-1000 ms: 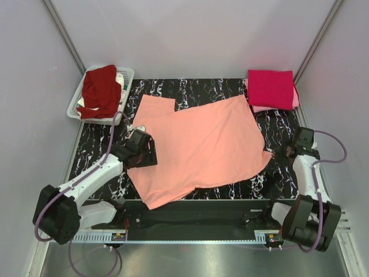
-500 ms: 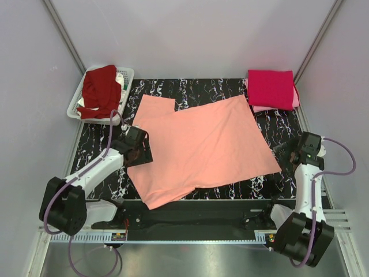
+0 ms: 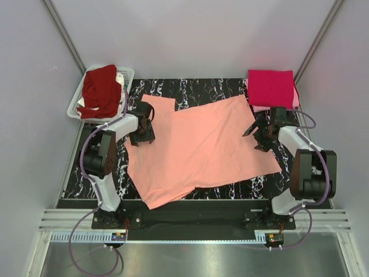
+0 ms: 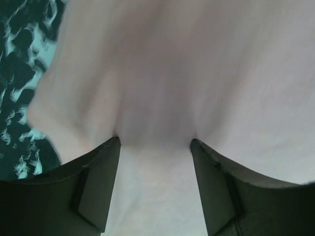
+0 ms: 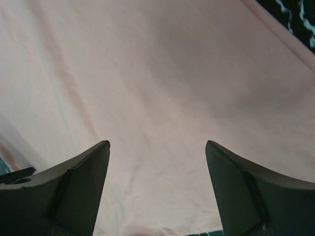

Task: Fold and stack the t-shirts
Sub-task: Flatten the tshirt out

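Observation:
A salmon-peach t-shirt (image 3: 199, 144) lies spread out on the black marbled table (image 3: 190, 86). My left gripper (image 3: 142, 135) presses down on the shirt's left edge near the sleeve. In the left wrist view its jaws (image 4: 155, 142) stand apart with the salmon cloth (image 4: 162, 73) puckered between the fingertips. My right gripper (image 3: 256, 137) is over the shirt's right edge, open wide (image 5: 157, 143), with flat cloth (image 5: 147, 73) below and nothing held. A folded crimson t-shirt (image 3: 271, 88) lies on a light pink one (image 3: 296, 101) at the back right. A dark red t-shirt (image 3: 99, 89) hangs out of the basket.
A white plastic basket (image 3: 125, 74) stands at the back left corner, off the table's edge. Grey walls close in the back and both sides. Bare table shows along the back, between the salmon shirt and the folded stack.
Both arms swung from the front toward the back. The right gripper opened and left the shirt's right corner, which now lies flat. The left gripper moved back along the left edge, jaws narrowing slightly.

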You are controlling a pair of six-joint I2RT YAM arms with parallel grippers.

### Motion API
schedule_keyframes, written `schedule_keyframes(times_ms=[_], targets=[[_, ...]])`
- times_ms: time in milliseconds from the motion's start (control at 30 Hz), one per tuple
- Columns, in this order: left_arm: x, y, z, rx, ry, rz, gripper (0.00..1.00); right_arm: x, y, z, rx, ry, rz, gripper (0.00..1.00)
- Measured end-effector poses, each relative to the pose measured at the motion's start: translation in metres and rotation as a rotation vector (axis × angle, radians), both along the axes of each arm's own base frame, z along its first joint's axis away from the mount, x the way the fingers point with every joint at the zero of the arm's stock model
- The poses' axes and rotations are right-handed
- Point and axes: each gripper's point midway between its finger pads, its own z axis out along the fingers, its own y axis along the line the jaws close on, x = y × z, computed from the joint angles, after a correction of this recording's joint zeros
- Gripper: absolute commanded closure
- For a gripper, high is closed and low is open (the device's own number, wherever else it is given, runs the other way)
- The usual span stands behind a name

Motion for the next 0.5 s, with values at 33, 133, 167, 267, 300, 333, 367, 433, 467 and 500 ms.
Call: schedule_keyframes(times_ms=[33,133,167,267,300,333,367,433,467,500], targets=[[0.008,-0.001,-0.004,-0.004,0.017,0.001,0.37,0.007,0.000,-0.004,-0.003,0.011,0.008,0.14],[0.035,0.000,-0.003,0.006,0.011,0.004,0.39,0.030,0.000,-0.017,-0.014,0.036,0.034,0.14],[0.044,0.001,-0.003,0.013,0.015,0.003,0.39,0.039,-0.001,-0.020,-0.016,0.041,0.040,0.14],[0.074,0.000,-0.002,0.029,0.009,-0.007,0.39,0.061,-0.002,-0.033,-0.021,0.056,0.055,0.13],[0.084,-0.001,-0.001,0.034,0.007,-0.011,0.39,0.065,-0.002,-0.038,-0.021,0.065,0.058,0.13],[0.092,-0.001,-0.001,0.038,0.003,-0.016,0.38,0.068,-0.001,-0.040,-0.014,0.074,0.060,0.13],[0.103,-0.002,0.005,0.042,-0.007,-0.021,0.38,0.073,-0.001,-0.039,-0.010,0.067,0.063,0.13],[0.113,0.000,0.000,0.051,0.015,-0.028,0.38,0.082,0.002,-0.039,0.004,0.059,0.069,0.13],[0.121,0.000,0.000,0.055,0.018,-0.035,0.38,0.086,0.004,-0.038,0.014,0.056,0.072,0.13],[0.132,-0.001,0.001,0.060,0.020,-0.040,0.39,0.090,0.005,-0.038,0.022,0.053,0.075,0.13]])
